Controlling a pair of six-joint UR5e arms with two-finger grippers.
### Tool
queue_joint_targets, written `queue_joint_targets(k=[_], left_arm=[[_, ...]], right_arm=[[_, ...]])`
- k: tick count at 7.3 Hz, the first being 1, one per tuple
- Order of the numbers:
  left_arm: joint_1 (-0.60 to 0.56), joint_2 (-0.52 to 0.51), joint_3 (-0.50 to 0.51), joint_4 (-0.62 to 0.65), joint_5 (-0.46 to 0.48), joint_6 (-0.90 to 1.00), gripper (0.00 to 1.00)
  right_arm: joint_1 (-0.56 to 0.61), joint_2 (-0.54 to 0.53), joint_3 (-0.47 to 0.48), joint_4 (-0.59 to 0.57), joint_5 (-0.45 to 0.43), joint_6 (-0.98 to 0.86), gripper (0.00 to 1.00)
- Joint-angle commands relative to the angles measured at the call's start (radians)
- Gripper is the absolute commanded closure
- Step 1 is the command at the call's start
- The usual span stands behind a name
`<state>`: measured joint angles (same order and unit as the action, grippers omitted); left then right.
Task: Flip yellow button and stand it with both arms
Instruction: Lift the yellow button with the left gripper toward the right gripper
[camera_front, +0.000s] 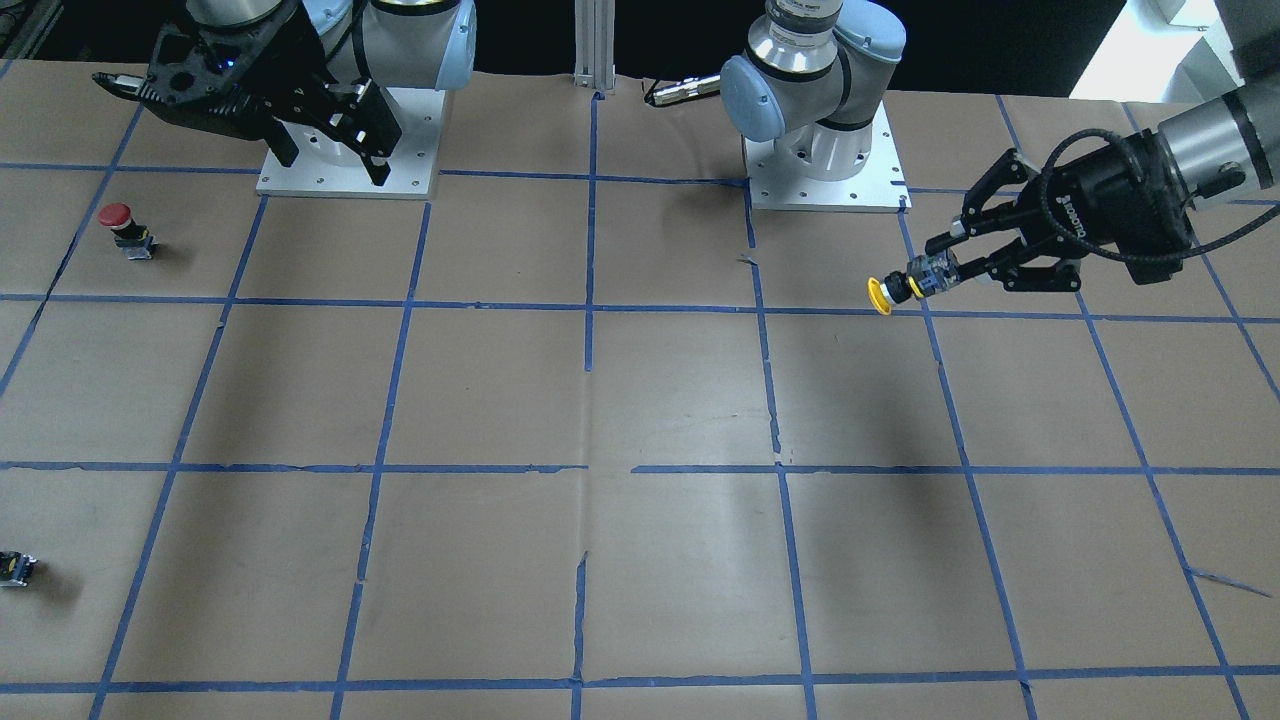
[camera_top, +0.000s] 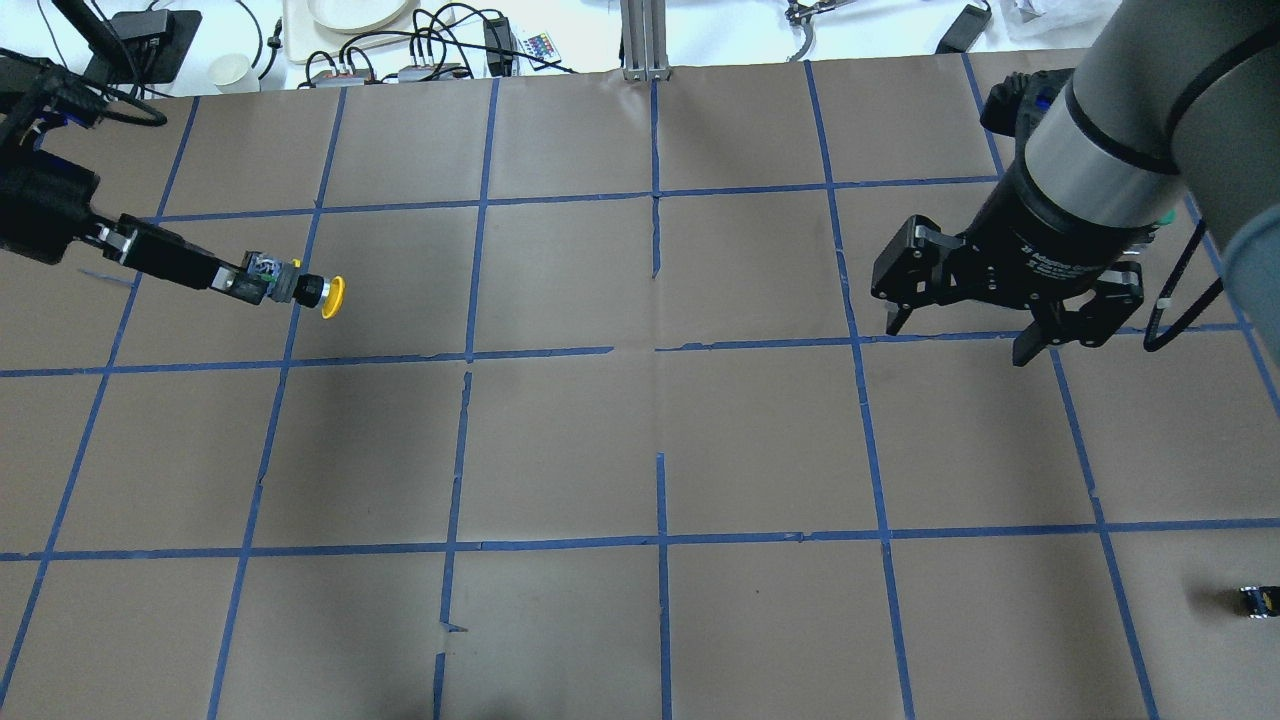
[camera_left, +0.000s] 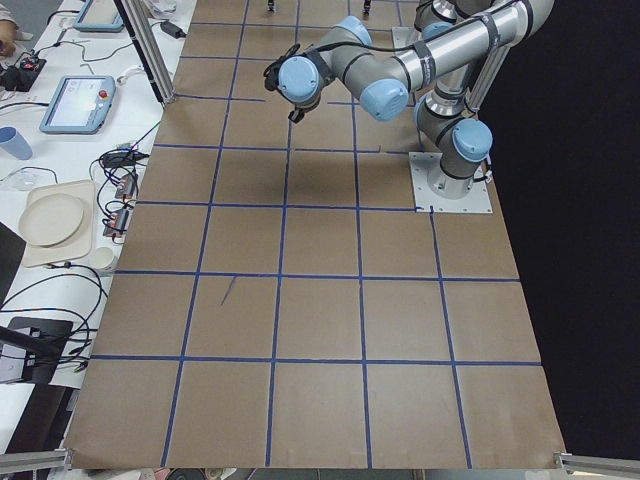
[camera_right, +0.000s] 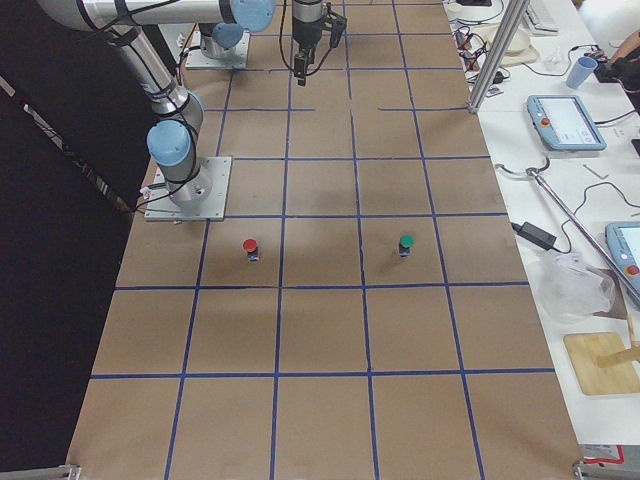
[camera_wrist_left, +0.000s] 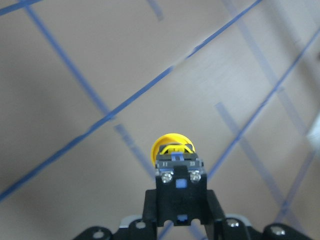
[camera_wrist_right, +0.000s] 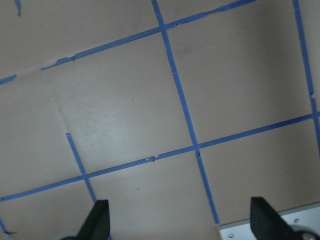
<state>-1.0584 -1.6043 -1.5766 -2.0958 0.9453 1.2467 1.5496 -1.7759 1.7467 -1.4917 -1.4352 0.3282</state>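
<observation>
The yellow button (camera_front: 882, 295) has a round yellow cap on a black-and-grey body. My left gripper (camera_front: 940, 268) is shut on the body and holds the button on its side above the table, with the cap pointing toward the table's middle. In the overhead view the button (camera_top: 330, 296) is at the far left, at the tip of the left gripper (camera_top: 250, 283). The left wrist view shows the body (camera_wrist_left: 179, 172) between the fingers, with the cap beyond it. My right gripper (camera_top: 955, 340) is open and empty, hovering at the right side; it also shows in the front-facing view (camera_front: 335, 160).
A red-capped button (camera_front: 125, 228) stands near the right arm's base plate (camera_front: 345, 185). A green-capped button (camera_right: 405, 243) stands further out. The red-capped button's body shows by the right edge of the overhead view. Cables and dishes (camera_top: 350, 15) lie beyond the far edge.
</observation>
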Motion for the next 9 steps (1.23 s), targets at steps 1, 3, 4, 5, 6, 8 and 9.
queue_joint_targets(k=[1, 3, 4, 5, 6, 8, 9], left_arm=[[-0.084, -0.005, 0.116, -0.363, -0.241, -0.045, 0.91], [-0.228, 0.018, 0.096, -0.444, -0.464, -0.121, 0.91], [-0.274, 0.027, 0.096, -0.528, -0.562, -0.121, 0.91], [-0.297, 0.043, 0.096, -0.593, -0.618, -0.118, 0.91], [-0.307, 0.056, 0.092, -0.651, -0.65, -0.096, 0.92], [-0.339, 0.055, 0.092, -0.667, -0.7, -0.081, 0.92], [-0.368, 0.047, 0.09, -0.656, -0.748, -0.076, 0.92]], right_arm=[[-0.092, 0.029, -0.013, 0.01, 0.312, 0.202, 0.0], [-0.21, 0.061, -0.058, 0.097, 0.644, 0.442, 0.0], [-0.21, 0.059, -0.056, 0.1, 0.748, 0.557, 0.0], [-0.207, 0.05, -0.055, 0.102, 0.822, 0.587, 0.0], [-0.204, 0.05, -0.05, 0.102, 0.905, 0.604, 0.0], [-0.204, 0.055, -0.052, 0.09, 1.073, 0.847, 0.0], [-0.201, 0.046, -0.049, 0.1, 1.087, 0.882, 0.0]])
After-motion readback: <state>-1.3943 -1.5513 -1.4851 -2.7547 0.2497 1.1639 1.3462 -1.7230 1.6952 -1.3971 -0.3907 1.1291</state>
